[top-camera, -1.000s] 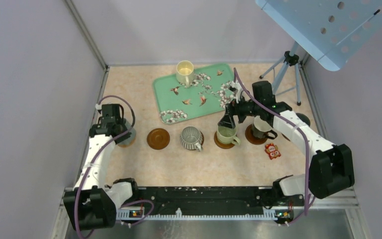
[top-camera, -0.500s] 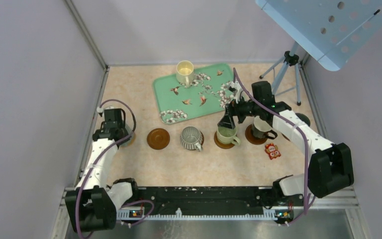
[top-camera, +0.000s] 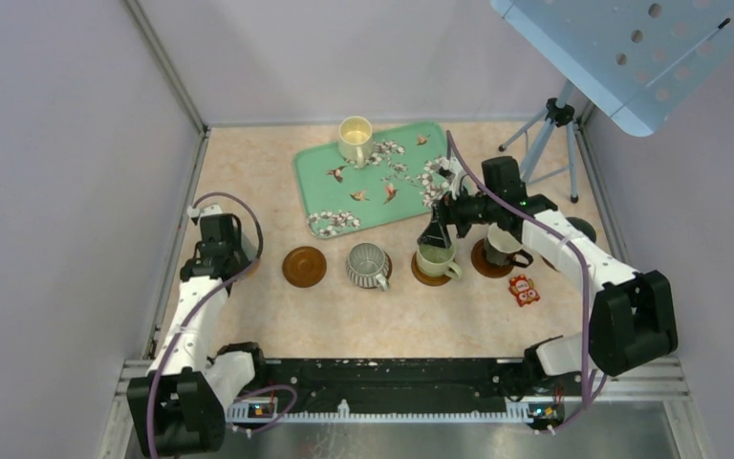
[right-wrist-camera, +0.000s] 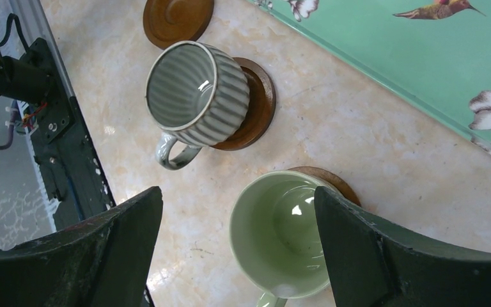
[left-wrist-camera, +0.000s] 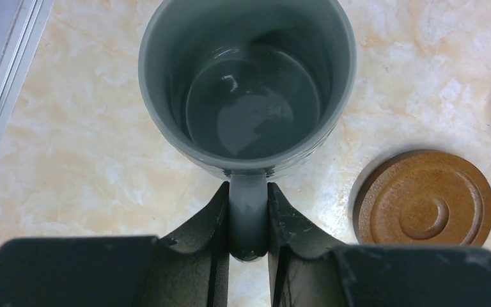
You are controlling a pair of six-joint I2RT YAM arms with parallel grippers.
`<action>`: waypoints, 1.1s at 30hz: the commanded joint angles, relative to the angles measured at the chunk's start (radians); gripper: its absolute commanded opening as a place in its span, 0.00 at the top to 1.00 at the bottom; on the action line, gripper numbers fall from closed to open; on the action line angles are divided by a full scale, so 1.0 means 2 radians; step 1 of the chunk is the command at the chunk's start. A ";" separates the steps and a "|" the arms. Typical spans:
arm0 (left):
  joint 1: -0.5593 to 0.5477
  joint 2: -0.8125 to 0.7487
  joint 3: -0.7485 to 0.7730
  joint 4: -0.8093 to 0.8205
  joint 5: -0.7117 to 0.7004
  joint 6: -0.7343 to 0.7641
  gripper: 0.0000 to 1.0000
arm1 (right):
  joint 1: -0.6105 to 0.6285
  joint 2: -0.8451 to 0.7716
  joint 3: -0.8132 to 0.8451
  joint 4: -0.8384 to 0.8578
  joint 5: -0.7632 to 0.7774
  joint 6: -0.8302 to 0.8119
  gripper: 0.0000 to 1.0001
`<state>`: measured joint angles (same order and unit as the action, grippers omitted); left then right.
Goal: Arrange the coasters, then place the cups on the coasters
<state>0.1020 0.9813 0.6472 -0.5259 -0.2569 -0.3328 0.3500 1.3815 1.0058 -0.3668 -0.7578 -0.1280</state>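
Left claw [left-wrist-camera: 248, 214]: pinched narrow on the handle of the grey mug [left-wrist-camera: 249, 109], at the left of the scene.
Bare coaster [left-wrist-camera: 425, 198]: just right of the grey mug, apart from it.
Right claw [right-wrist-camera: 238, 195]: spread wide, holding nothing, over the green mug [right-wrist-camera: 278, 233].
Green mug: upright on a coaster [right-wrist-camera: 335, 180], mid-right.
Ribbed mug [right-wrist-camera: 195, 93]: on its own coaster, left of the green mug.
Dark mug [top-camera: 502, 247]: on a coaster, right of the green mug.
Cream mug [top-camera: 355, 137]: on the tray [top-camera: 320, 196], far side.
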 commanded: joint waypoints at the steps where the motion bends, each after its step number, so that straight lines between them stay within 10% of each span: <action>1: 0.000 -0.043 0.007 0.077 0.010 0.021 1.00 | -0.005 0.005 0.007 0.004 -0.018 0.000 0.14; 19: 0.000 -0.037 -0.041 0.120 -0.015 0.041 0.99 | -0.005 0.010 0.009 0.001 -0.024 0.003 0.13; 33: 0.000 -0.022 -0.047 0.120 -0.002 0.032 0.62 | -0.005 0.016 0.010 0.001 -0.024 0.006 0.13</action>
<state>0.1017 0.9363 0.5457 -0.3710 -0.2558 -0.2604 0.3500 1.4033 1.0058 -0.3824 -0.7811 -0.1192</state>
